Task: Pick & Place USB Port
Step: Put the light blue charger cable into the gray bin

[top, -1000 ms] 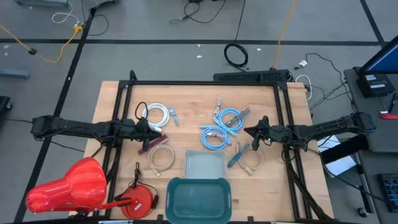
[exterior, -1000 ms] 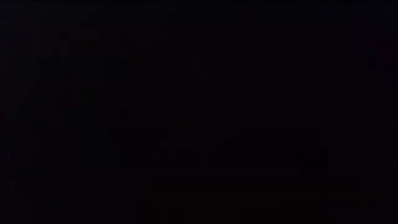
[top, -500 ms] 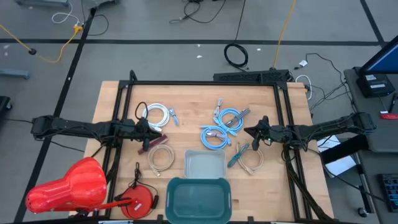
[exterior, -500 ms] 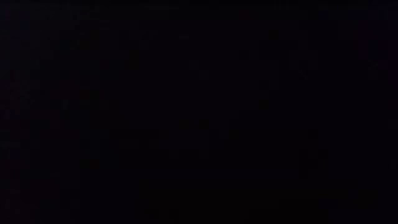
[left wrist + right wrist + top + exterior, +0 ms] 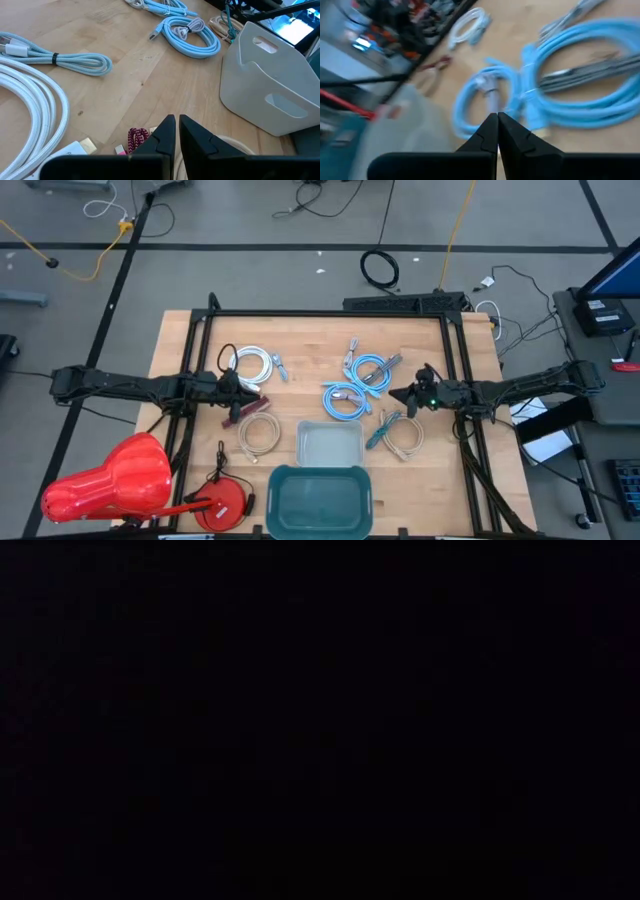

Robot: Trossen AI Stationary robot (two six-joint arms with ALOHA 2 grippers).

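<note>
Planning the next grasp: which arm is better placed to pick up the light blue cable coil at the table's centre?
Right. The right gripper sits beside the light blue coil; the left gripper is across the table, by the white cable.

Grey floor (image 5: 250,270) crossed by dark lines, yellow cable (image 5: 458,220), coiled black cable (image 5: 380,269)

Red plastic object (image 5: 108,477) being seen well off to the front left of the left pincer, teal bin (image 5: 320,498) being shown near the table's front edge, black power strip (image 5: 405,304) lying along the far edge
</note>
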